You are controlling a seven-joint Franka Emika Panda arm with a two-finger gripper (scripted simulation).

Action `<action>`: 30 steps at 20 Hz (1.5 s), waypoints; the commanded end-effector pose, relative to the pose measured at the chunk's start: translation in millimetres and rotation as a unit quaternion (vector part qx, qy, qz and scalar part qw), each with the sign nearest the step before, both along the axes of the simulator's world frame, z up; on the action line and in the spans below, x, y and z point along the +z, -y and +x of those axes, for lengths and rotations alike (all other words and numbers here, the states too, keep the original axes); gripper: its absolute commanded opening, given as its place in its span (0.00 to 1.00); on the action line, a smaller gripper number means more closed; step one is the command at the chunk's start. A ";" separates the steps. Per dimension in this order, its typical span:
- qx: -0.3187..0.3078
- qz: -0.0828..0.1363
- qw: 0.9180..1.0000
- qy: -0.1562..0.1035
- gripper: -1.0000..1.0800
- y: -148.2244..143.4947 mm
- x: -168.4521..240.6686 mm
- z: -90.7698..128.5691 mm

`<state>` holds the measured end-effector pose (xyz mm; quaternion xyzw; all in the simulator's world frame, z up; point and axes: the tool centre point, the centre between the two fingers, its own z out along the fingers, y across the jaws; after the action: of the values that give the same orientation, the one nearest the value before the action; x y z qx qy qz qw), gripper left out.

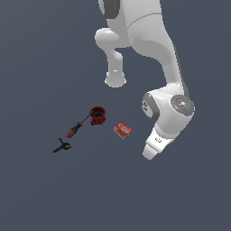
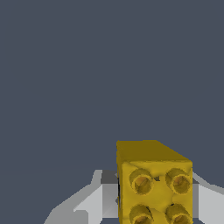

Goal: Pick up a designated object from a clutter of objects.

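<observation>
In the wrist view the yellow block (image 2: 154,183), with round studs on its face, sits between my two grey fingers (image 2: 94,202). My gripper (image 2: 155,199) is shut on it, with a finger pressed against each side. In the exterior view the block and the fingertips are hidden behind the white hand (image 1: 156,143), which points down towards the grey floor to the right of the red box (image 1: 122,130). I cannot tell whether the block is off the floor.
A red mug (image 1: 96,115), a red-handled screwdriver (image 1: 76,128) and a black-and-red clamp (image 1: 62,146) lie to the exterior view's left of the red box. The arm's base (image 1: 115,80) stands behind them.
</observation>
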<state>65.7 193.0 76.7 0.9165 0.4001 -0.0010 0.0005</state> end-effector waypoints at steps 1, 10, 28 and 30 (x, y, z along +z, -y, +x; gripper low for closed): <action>0.000 0.000 1.000 0.001 0.00 14.1 16.5 -8.5; 0.000 -0.001 1.000 0.001 0.00 67.3 78.2 -42.1; 0.000 0.003 1.000 0.001 0.00 182.3 216.2 -112.6; 0.000 0.003 1.000 0.001 0.00 194.6 231.2 -119.8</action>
<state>-47.9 7.8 296.2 0.9166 0.3998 0.0009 -0.0011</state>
